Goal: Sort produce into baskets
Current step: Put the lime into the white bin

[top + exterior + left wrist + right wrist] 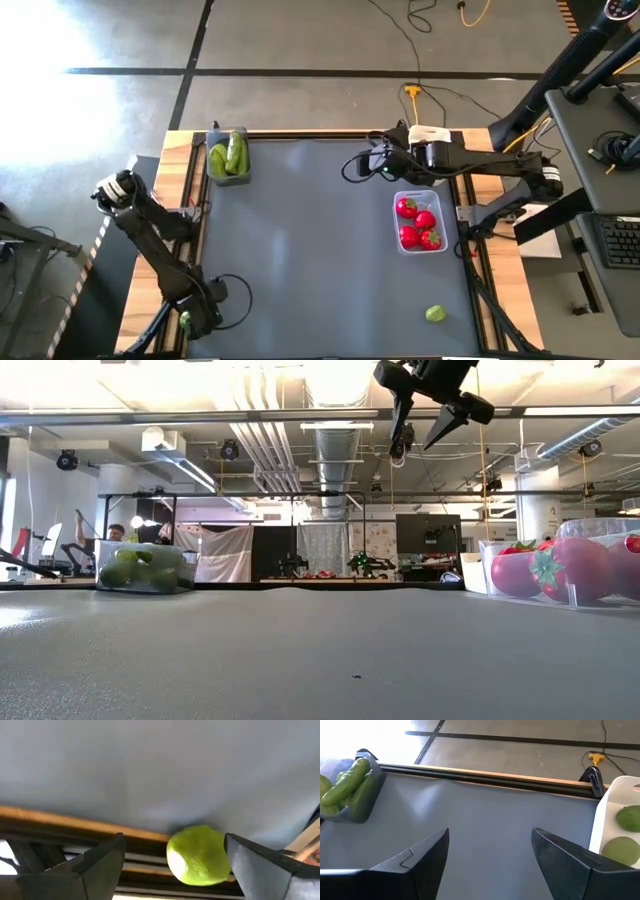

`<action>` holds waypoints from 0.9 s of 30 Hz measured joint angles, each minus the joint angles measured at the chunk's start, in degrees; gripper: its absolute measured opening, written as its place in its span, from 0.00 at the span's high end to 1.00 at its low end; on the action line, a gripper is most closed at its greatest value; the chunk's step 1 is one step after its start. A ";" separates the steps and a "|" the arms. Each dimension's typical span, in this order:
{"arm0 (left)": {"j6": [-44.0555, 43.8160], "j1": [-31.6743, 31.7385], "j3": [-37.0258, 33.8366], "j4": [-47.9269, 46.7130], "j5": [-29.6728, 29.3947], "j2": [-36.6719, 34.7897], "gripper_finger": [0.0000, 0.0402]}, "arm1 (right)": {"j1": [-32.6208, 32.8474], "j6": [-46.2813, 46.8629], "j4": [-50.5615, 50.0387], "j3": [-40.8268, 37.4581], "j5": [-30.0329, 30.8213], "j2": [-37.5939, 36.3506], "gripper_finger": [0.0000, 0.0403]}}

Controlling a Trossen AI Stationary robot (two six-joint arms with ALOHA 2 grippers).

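My left gripper (172,857) is open at the table's near left corner (185,320), with a yellow-green lime (197,855) between its fingers, close to one of them. My right gripper (365,165) is open and empty, high above the table's far middle (425,415). Green cucumbers (228,155) lie in a dark grey bin (367,795) at the far left. Red tomatoes (418,222) fill a clear bin (400,245) on the right. A white bin (602,827) holds two limes (620,850). Another lime (435,314) lies on the mat at the near right. My left gripper has the lime between its open fingers, by the mat's edge over the wooden rim (75,822). The lime's side (222,857) lies right next to one finger (250,865); I cannot tell whether they touch.
The grey mat (310,250) is bare across its middle. The right arm (480,165) reaches over the white bin at the far right. Cables (430,60) lie on the floor beyond the far edge.
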 joint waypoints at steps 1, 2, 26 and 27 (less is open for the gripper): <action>-1.14 -0.10 -0.02 0.13 0.64 0.00 0.20 | 0.02 -0.02 -0.04 0.00 0.00 0.00 0.32; -2.31 -0.16 -0.02 0.60 1.49 0.00 0.20 | 0.02 0.00 -0.02 0.00 -0.02 0.00 0.32; -2.02 -2.58 0.31 6.28 3.94 8.09 0.44 | 0.03 -1.60 -0.90 -1.71 -0.45 0.04 0.36; -0.78 -2.27 0.31 5.55 2.34 7.63 0.48 | 0.17 -1.56 -0.91 -1.71 -0.46 0.04 0.36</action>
